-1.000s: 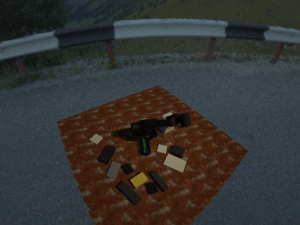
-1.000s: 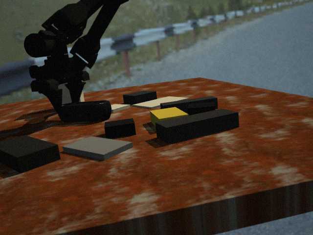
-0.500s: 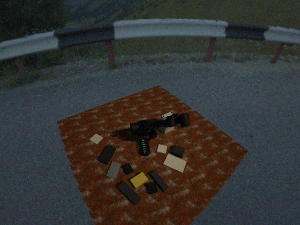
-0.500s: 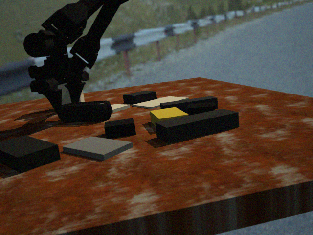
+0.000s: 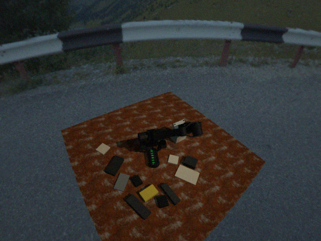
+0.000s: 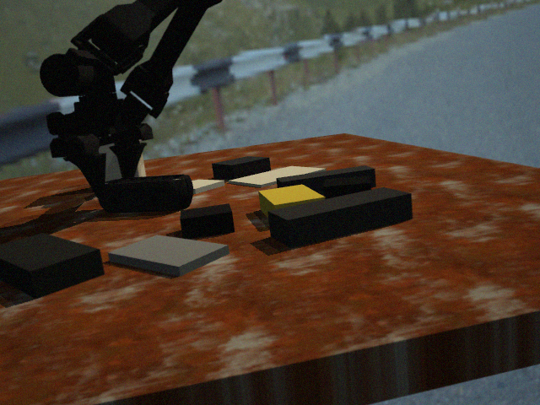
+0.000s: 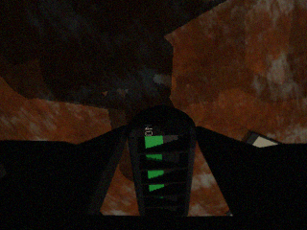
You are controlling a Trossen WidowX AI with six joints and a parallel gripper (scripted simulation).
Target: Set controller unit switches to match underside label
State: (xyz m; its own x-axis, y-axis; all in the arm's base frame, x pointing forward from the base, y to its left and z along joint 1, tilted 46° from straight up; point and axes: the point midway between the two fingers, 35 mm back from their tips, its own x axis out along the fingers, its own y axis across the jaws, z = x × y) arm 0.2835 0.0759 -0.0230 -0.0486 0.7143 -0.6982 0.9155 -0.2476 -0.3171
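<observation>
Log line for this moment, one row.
gripper: shut on controller | controller: on bench, switches up | label: hidden | next: probably tip to read
</observation>
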